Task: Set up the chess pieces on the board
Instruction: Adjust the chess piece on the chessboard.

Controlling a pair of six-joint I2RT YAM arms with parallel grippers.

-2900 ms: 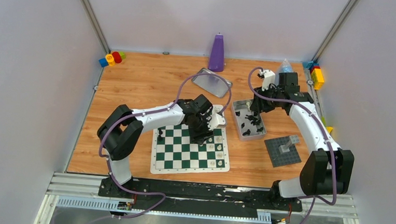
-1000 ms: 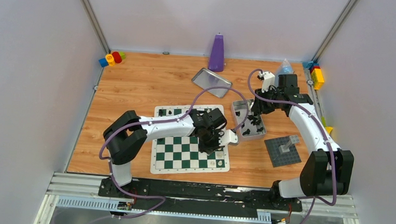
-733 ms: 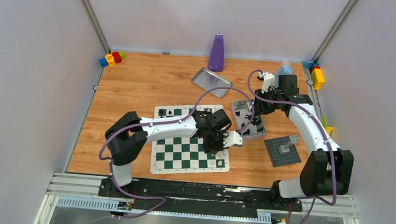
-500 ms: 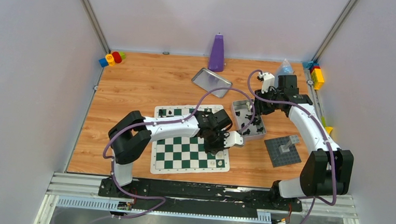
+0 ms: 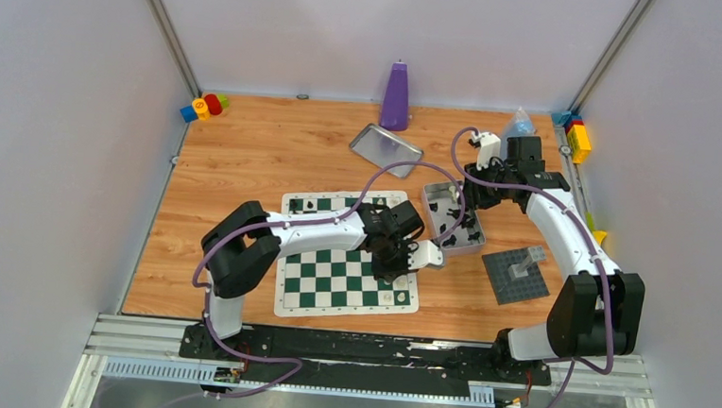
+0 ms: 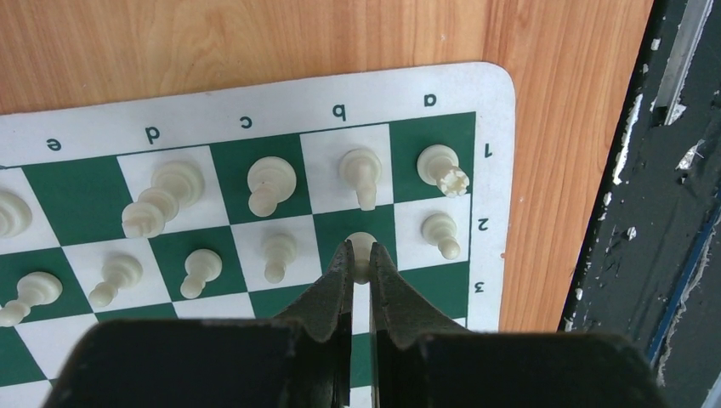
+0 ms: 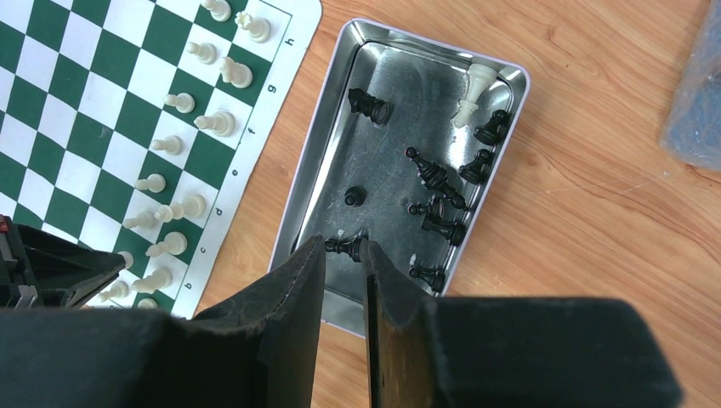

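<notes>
Left wrist view: my left gripper [image 6: 358, 254] pinches a cream pawn [image 6: 360, 244] in narrow jaws over b2, the one gap in that rank of the board [image 6: 497, 195]. My right gripper [image 7: 344, 255] hangs over the tin [image 7: 387, 136], jaws narrow; whether they grip the black piece [image 7: 340, 246] there, I cannot tell.

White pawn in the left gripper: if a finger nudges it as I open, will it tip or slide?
The white pawn looks small and plastic, probably light; the left gripper could drag it on opening. Its round base seems broad, like the a2 pawn standing alongside, so tipping looks unlikely. The flat board may let it slide.
</notes>
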